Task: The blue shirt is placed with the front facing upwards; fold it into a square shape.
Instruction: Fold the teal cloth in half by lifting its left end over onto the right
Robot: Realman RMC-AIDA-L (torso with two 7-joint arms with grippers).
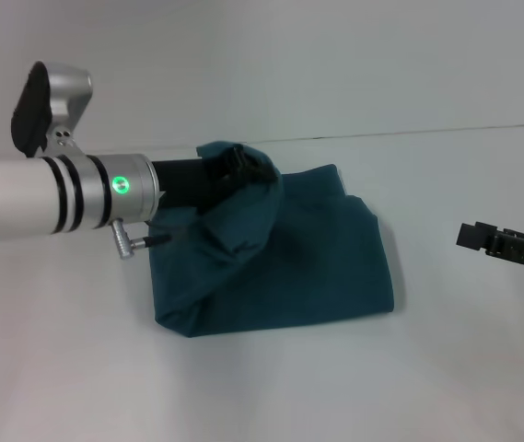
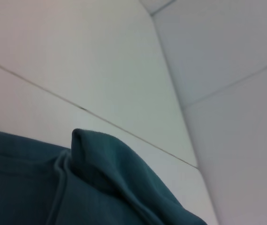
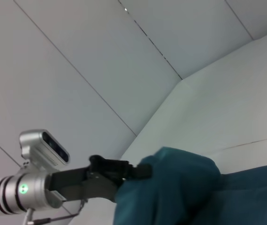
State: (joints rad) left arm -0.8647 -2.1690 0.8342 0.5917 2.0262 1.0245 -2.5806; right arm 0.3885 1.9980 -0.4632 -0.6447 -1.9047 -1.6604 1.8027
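Head view shows the white table (image 1: 271,387) carrying the blue shirt (image 1: 317,267), already a compact folded block, one flap lifted by the left gripper (image 1: 243,170) pinching it, final fold pending, right gripper (image 1: 496,241) idle aside.

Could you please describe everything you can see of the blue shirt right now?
The blue shirt is dark teal, soft cotton-like cloth, folded into a rough rectangle on the white table. No lettering or collar shows. Its left rear part is lifted into a rounded bunch draped over the left gripper, which holds it. The right gripper is apart, to its right.
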